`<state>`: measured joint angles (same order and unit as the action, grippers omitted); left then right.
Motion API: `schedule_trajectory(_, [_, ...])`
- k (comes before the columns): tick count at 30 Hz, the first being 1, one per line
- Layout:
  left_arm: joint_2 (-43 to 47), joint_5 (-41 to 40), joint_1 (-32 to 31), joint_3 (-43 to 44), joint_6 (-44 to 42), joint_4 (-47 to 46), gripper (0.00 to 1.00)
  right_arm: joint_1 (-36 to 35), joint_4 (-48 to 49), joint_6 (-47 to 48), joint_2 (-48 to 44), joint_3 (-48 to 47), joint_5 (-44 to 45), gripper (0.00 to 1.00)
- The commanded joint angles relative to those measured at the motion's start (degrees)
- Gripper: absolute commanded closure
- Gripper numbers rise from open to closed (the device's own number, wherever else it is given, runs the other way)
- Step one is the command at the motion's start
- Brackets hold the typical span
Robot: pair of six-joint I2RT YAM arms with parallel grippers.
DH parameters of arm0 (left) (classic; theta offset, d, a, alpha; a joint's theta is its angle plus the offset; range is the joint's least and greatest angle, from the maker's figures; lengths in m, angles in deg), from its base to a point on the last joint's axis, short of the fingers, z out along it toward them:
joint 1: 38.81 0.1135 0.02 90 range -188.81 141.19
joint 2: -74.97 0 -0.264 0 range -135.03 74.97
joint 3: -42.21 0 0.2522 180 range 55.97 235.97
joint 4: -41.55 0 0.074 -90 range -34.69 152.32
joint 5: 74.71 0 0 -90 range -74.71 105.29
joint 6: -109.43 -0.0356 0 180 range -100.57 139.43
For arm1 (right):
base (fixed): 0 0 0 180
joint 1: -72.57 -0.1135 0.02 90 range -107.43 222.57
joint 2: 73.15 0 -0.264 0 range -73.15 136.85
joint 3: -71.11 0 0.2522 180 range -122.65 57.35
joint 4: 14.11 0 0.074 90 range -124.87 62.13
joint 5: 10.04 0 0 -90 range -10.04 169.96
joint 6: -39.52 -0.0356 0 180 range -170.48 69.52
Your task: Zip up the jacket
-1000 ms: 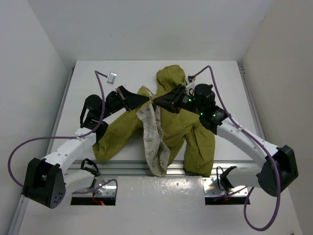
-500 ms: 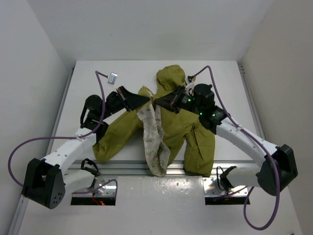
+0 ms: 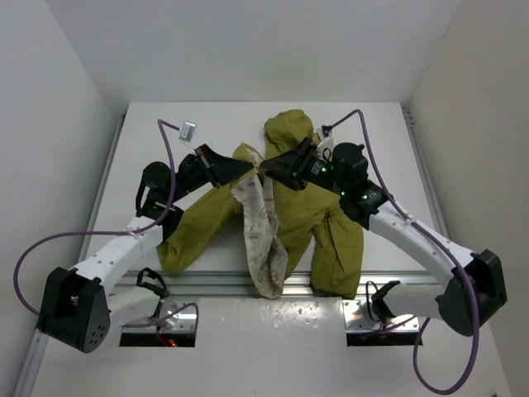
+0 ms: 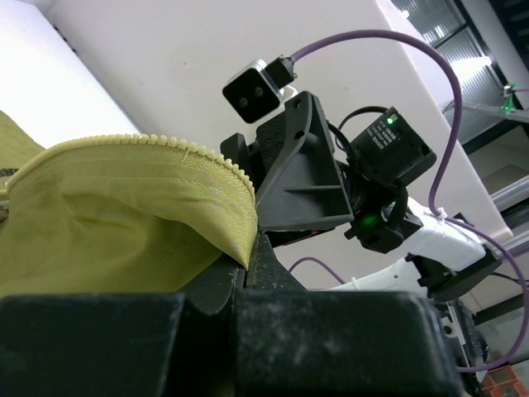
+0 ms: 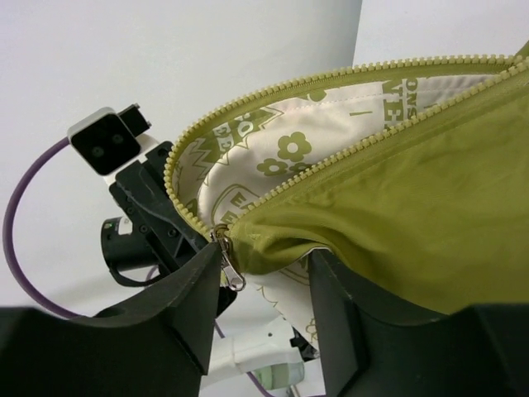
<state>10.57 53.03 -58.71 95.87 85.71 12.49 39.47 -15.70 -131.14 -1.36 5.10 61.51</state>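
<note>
The jacket (image 3: 289,215) lies on the table (image 3: 388,141), hood at the far side, sleeves reaching the near edge (a front flap hangs over it). The left gripper (image 3: 246,168) and right gripper (image 3: 266,171) meet at the lower end of its open zip, left and right of the opening.

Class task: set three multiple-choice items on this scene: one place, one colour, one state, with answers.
1. Where does the hood of the olive-green fabric jacket point? A the far edge of the white table; B the arm bases; C the left wall.
2. What colour is the jacket's lining? A plain black; B cream with green print; C red.
3. How is the left gripper? A wide open; B out of view; C shut on the jacket's zip edge.
Answers: 1 A: the hood lies farthest in the top view. 2 B: the right wrist view shows it. 3 C: its jaws pinch the toothed edge.
</note>
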Motion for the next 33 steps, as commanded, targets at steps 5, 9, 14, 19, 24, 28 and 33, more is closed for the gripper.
schedule_trajectory(5, [0.2, -0.6, -0.3, 0.2, 2.6, -5.7, 1.00, -0.1, 2.2, -0.9, -1.0, -0.4, 2.4, 0.63])
schedule_trajectory(9, [0.2, -0.6, -0.3, 0.2, 2.6, -5.7, 1.00, 0.1, 1.8, -2.0, 0.1, -1.8, 2.7, 0.66])
schedule_trajectory(14, [0.2, -0.6, -0.8, -0.3, 2.1, -5.7, 1.00, 0.5, 1.7, -2.4, 0.6, -2.5, 2.9, 0.77])
schedule_trajectory(19, [0.2, -0.6, -0.8, -0.3, 1.6, -5.7, 1.00, 1.2, 2.1, -2.1, 1.6, -3.6, 2.9, 0.92])
schedule_trajectory(24, [0.2, -0.6, -1.4, -0.9, 0.4, -4.5, 1.00, 1.2, 5.3, -0.8, 1.4, -4.4, 1.5, 1.00])
schedule_trajectory(28, [-0.4, -1.6, -1.4, 1.0, -0.1, -3.9, 1.00, 1.2, 7.8, 1.5, -0.2, -2.9, -0.5, 1.00])
schedule_trajectory(33, [-2.3, -3.0, 0.9, 2.9, 0.9, -4.0, 1.00, 1.2, 8.8, 5.1, -3.4, 1.4, -3.0, 1.00])
